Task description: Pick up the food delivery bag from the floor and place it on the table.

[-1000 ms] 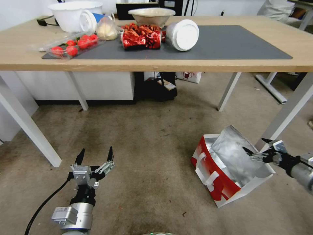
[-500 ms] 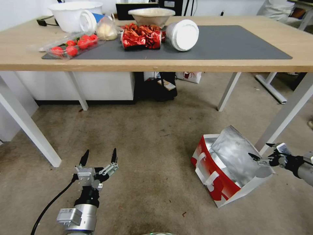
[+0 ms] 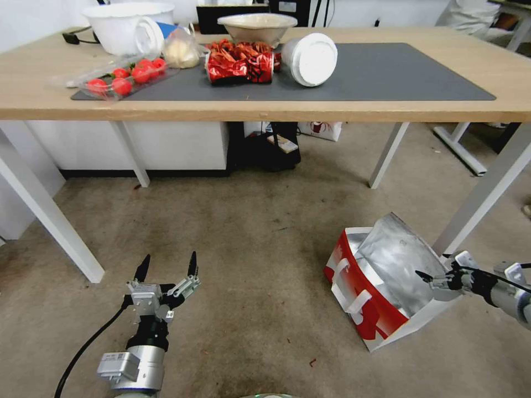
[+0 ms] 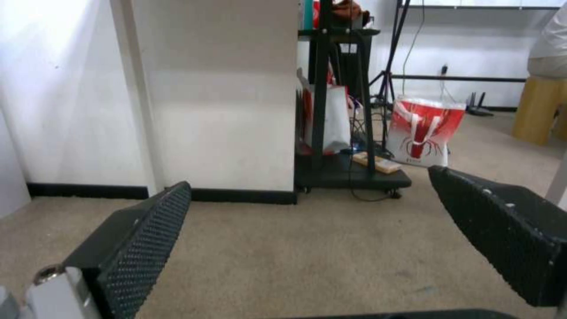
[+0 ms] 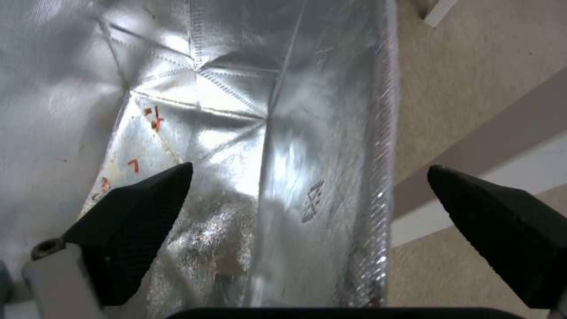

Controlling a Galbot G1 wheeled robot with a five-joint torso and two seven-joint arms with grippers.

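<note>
Non-task items, head view. Clear tray of red tomatoes (image 3: 123, 77) far left, a white bowl (image 3: 124, 23) behind it. Crumpled red foil packet (image 3: 241, 62) mid-surface. White lidded cup (image 3: 310, 58) lies on its side just right of the packet. Beige bowl (image 3: 257, 26) stands behind those two. Clear bag with pale contents (image 3: 180, 50) sits between tray and packet. Red-and-white bag (image 4: 422, 131) stands on the carpet (image 3: 243, 243), beside a black cart (image 4: 348, 173).

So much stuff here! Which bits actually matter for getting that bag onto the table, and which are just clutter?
Part of the job:
- food delivery bag, lying on the floor
- table
- right gripper, jaws open astride the bag's foil edge
- left gripper, open, idle above the carpet

Just lying about:
- tomato tray
- red snack packet
- white bowl
- tipped white cup
</note>
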